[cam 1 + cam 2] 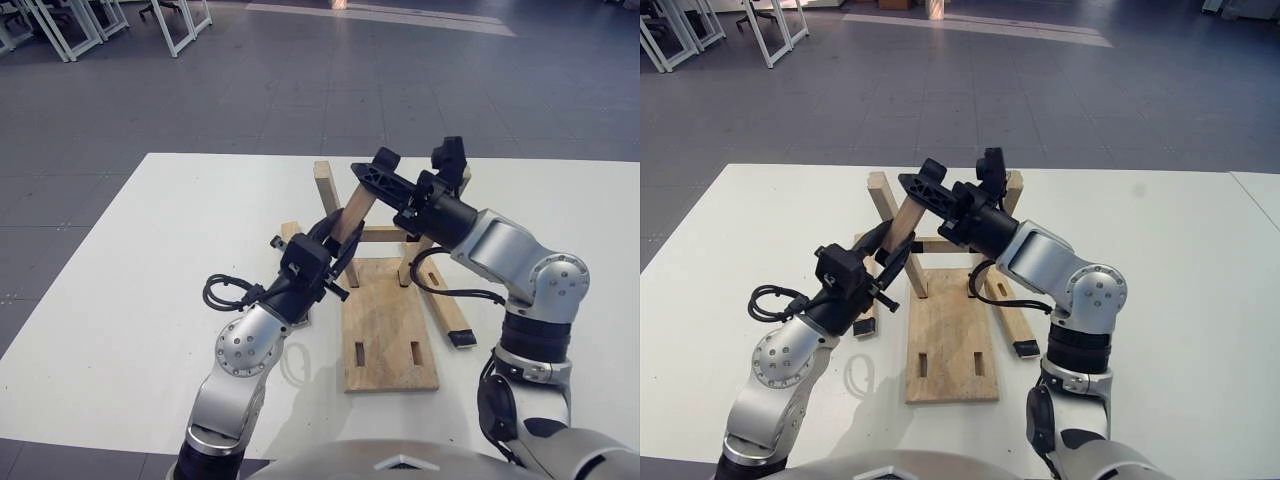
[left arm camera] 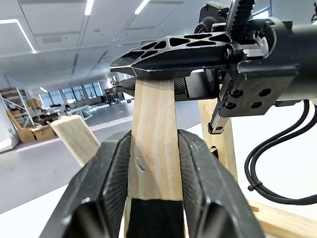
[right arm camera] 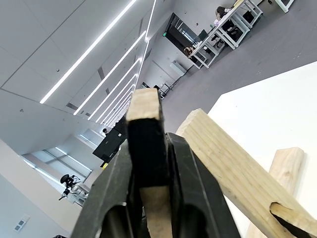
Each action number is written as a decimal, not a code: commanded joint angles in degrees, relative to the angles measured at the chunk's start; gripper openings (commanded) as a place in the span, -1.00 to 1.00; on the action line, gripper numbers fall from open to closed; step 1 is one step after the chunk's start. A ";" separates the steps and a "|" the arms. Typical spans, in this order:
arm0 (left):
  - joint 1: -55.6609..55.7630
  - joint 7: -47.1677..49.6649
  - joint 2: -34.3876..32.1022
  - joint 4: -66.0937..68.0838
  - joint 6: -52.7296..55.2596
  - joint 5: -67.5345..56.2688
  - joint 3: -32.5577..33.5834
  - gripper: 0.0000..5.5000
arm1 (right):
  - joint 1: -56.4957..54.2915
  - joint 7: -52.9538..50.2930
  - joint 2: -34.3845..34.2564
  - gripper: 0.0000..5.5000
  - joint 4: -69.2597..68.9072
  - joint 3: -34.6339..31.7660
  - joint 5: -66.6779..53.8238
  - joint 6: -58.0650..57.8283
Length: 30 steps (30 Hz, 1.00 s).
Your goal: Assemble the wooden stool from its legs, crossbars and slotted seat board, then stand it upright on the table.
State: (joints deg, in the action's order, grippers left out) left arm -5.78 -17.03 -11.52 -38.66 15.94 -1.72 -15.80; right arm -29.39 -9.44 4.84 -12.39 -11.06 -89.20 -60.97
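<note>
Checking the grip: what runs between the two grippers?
A tilted wooden crossbar: left gripper clamps it low, right gripper its top, per the left wrist view.

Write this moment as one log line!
left jaws: shut on crossbar | right jaws: shut on crossbar top | board: flat on table | stool: unfinished

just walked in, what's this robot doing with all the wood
It is partway through building a wooden stool. The left gripper and right gripper are both shut on one tilted crossbar, the left near its middle, the right at its top end. The crossbar is held in the air near two standing legs and another crossbar at the far end of the slotted seat board, which lies flat on the table.
</note>
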 commanded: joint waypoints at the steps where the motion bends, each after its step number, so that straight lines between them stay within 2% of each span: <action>1: 0.54 -2.28 -0.93 1.89 6.76 -2.52 -1.15 -0.36 | -2.59 1.44 -1.19 -0.83 -1.15 1.83 -4.02 2.61; 9: 2.47 -3.22 -2.43 -0.76 11.97 -6.00 1.20 0.09 | -1.91 1.67 1.71 -0.85 -1.19 4.12 -4.47 4.81; 12: 0.78 -3.81 -5.16 0.79 12.69 -5.01 1.23 0.26 | -0.87 2.24 5.50 -0.85 -2.02 3.35 -5.34 3.87; 17: -0.38 -3.92 -7.46 1.43 14.05 -3.72 -0.08 0.55 | 0.39 3.33 15.66 -0.85 -2.65 0.51 -7.73 2.48; 19: -0.58 -4.01 -7.97 1.77 15.71 -3.35 -1.26 0.56 | 2.01 4.07 19.52 -0.85 -4.29 -0.06 -9.30 1.68; 22: -0.02 -3.58 -7.74 3.37 17.79 -2.84 -2.97 0.56 | 6.90 13.93 30.61 -0.85 -8.74 -1.95 -8.17 -4.00; 24: 1.25 -2.38 -6.71 5.65 18.17 -1.95 -3.49 0.56 | 9.48 23.33 40.88 -0.85 -10.97 0.90 5.87 -3.65; 26: 1.99 -0.69 -5.34 7.83 18.43 -0.94 -3.51 0.56 | 10.48 27.10 46.58 -0.85 -11.39 6.89 22.35 2.15; 28: 2.26 0.21 -4.61 9.36 18.37 -0.23 -3.51 0.56 | 10.49 25.45 46.42 -0.85 -11.37 10.80 33.40 7.86; 30: 1.95 0.87 -3.92 10.15 18.12 0.07 -3.69 0.56 | 10.78 21.66 42.36 -0.85 -11.55 12.78 40.84 11.89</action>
State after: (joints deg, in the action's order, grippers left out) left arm -4.42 -17.14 -16.07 -29.66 33.41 -2.72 -18.94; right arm -19.14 15.12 49.70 -23.24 -0.80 -56.07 -53.32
